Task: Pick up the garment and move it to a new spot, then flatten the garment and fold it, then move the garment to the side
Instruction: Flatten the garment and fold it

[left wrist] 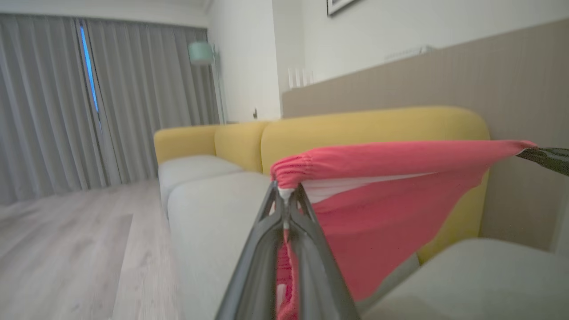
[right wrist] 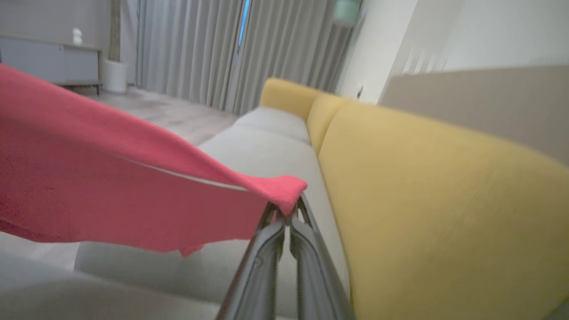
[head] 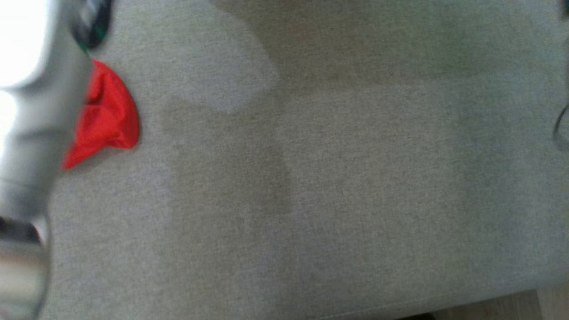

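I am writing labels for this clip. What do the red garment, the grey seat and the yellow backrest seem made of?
The garment: thin, matt fabric, probably stretchy; it has a gathered elastic edge and soft folds.
The seat: grey woven upholstery, matt; a fine weave grain shows.
The backrest: yellow padded upholstery, matt; blur hides its weave.

A long sofa [left wrist: 209,209] with pale grey woven-fabric seat cushions [head: 338,186] and rounded mustard-yellow back cushions [right wrist: 444,200] stands on a light wood-plank floor [left wrist: 62,249]. The grey seat cushions sit end to end. A red fabric garment [head: 106,115] hangs over the seat, stretched between the robot's two grippers; whether it touches the cushion cannot be told.
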Robot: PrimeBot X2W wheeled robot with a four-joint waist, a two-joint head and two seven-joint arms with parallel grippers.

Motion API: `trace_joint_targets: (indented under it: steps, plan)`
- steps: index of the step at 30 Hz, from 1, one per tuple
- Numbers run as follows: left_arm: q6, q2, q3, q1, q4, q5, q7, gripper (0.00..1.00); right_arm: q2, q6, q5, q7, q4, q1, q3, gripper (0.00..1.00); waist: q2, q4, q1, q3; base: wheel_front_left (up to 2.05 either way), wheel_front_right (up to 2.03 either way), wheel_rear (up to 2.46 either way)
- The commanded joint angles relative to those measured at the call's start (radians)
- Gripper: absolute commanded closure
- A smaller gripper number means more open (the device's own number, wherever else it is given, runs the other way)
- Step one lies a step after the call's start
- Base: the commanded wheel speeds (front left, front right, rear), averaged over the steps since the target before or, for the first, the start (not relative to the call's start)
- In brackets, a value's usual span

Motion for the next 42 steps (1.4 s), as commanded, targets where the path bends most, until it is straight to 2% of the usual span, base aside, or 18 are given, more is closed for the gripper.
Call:
trace_joint_targets:
  steps: [1,6,9,14,15,19,24,29,37,42]
  plan:
    - [-0.007,0.022,0.005,0.028,0.009,0.012,-0.009,1.00,0.009,0.003,0.023,0.001,0.027,0.045,0.023,1.00,0.0000,0.005,-0.0001,-0.004,0.00,0.00,0.00]
    - [-0.027,0.020,-0.082,0.192,0.069,0.021,-0.013,1.00,-0.001,0.003,0.109,0.059,0.144,0.160,0.172,1.00,0.0000,0.020,-0.0001,-0.032,0.00,0.00,0.00]
    - [-0.031,0.029,-0.123,0.291,0.075,0.006,-0.014,1.00,-0.033,0.003,0.201,0.109,0.169,0.221,0.269,1.00,0.0000,0.029,-0.0001,-0.062,0.00,0.00,0.00]
    - [-0.033,0.051,-0.209,0.426,0.037,-0.035,-0.015,1.00,-0.131,0.003,0.378,0.214,0.120,0.320,0.440,1.00,0.0000,0.044,-0.0001,-0.115,0.00,0.00,0.00]
    - [-0.033,0.051,-0.209,0.426,0.037,-0.035,-0.015,1.00,-0.131,0.003,0.378,0.214,0.120,0.320,0.440,1.00,0.0000,0.044,-0.0001,-0.115,0.00,0.00,0.00]
    - [-0.033,0.074,-0.283,0.500,-0.007,-0.052,-0.015,1.00,-0.229,0.003,0.519,0.287,0.039,0.399,0.546,1.00,0.0000,0.056,-0.0001,-0.155,0.00,0.00,0.00]
    - [-0.033,0.083,-0.316,0.563,-0.047,-0.066,-0.015,1.00,-0.328,0.003,0.655,0.353,-0.049,0.475,0.625,1.00,0.0000,0.059,-0.0001,-0.203,0.00,0.00,0.00]
    - [-0.023,0.084,-0.325,0.635,-0.086,-0.062,-0.015,1.00,-0.388,0.003,0.750,0.415,-0.116,0.537,0.686,1.00,0.0000,0.051,-0.0001,-0.257,0.00,0.00,0.00]
    - [0.017,0.086,-0.355,0.771,-0.166,-0.080,-0.009,1.00,-0.476,0.003,0.892,0.520,-0.236,0.662,0.768,1.00,0.0000,0.041,-0.0001,-0.371,0.00,0.00,0.00]
    - [0.055,0.105,-0.359,0.839,-0.253,-0.100,0.004,1.00,-0.527,0.003,0.942,0.554,-0.310,0.718,0.773,1.00,0.0000,0.033,-0.0001,-0.398,0.00,0.00,0.00]
